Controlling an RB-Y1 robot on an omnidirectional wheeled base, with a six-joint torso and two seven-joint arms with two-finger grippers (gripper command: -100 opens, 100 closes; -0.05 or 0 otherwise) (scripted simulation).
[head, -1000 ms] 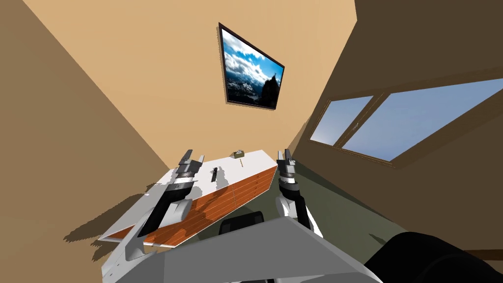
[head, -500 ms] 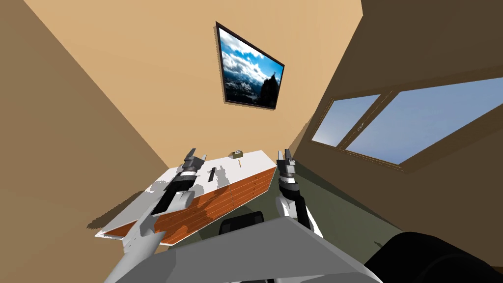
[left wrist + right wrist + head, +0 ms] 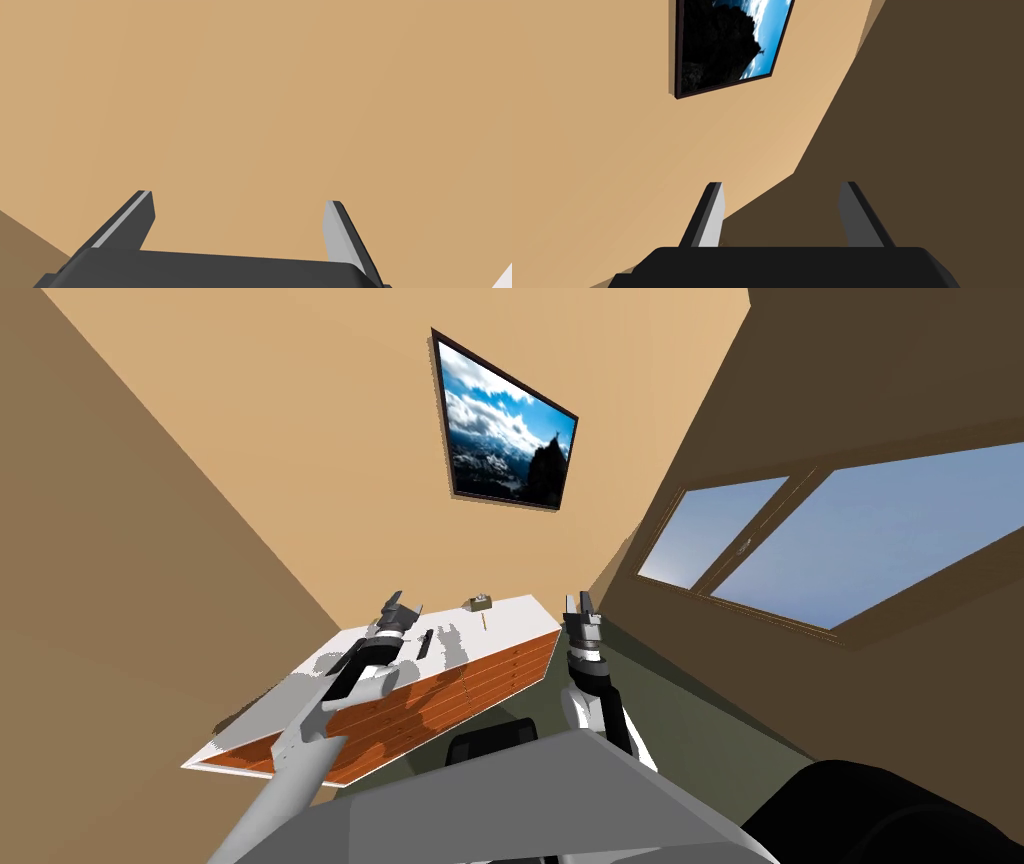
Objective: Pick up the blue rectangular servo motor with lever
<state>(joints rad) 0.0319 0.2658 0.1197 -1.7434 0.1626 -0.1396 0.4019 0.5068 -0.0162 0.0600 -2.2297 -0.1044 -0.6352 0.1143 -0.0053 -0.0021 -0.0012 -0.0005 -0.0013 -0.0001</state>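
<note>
Left gripper (image 3: 405, 602) is hovering with its thin grey blades spread above the counter (image 3: 515, 613), a flat white top over reddish wood-grain drawer fronts. A slim dark bar (image 3: 426, 644) is lying just right of it. The servo motor (image 3: 481, 602), a small greyish box, is sitting farther right at the far edge. The left arm is reaching farther across than a second ago.

Tabletop (image 3: 515, 616), centre frame: smooth matt white. Drawer fronts (image 3: 470, 678) under it: reddish-brown wood, visible plank lines, slight sheen. Wall (image 3: 300, 438), upper left: flat matt tan.
</note>
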